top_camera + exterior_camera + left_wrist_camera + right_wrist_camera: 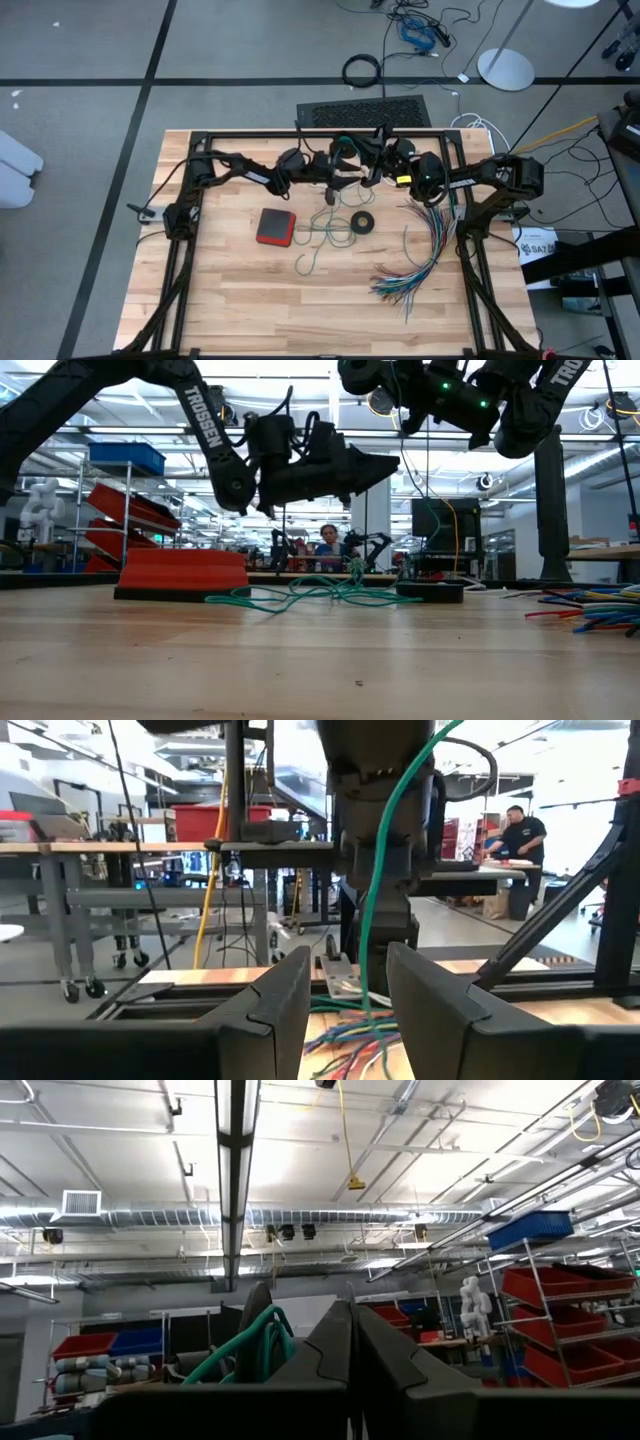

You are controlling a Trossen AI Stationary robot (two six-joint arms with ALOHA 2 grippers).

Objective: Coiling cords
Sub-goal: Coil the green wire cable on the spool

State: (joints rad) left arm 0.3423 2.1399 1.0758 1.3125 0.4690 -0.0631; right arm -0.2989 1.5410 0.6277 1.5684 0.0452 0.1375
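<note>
I am partway through coiling the thin teal-green cord (310, 592). My right claw (350, 1342) is clamped on its upper loops, raised above the small black tape ring (363, 222). My left claw (345, 995) stands parted, the strand running loose between the fingers; next it must pinch a fresh length. The remainder lies tangled beside that ring.

From above, the upper end of the thin teal-green cord (318, 238) is hidden among the dark arms. In the low view the fanned bundle of multicoloured wires (590, 610) is cut off by the frame's edge. The white cord can be seen beyond the table's far edge.
</note>
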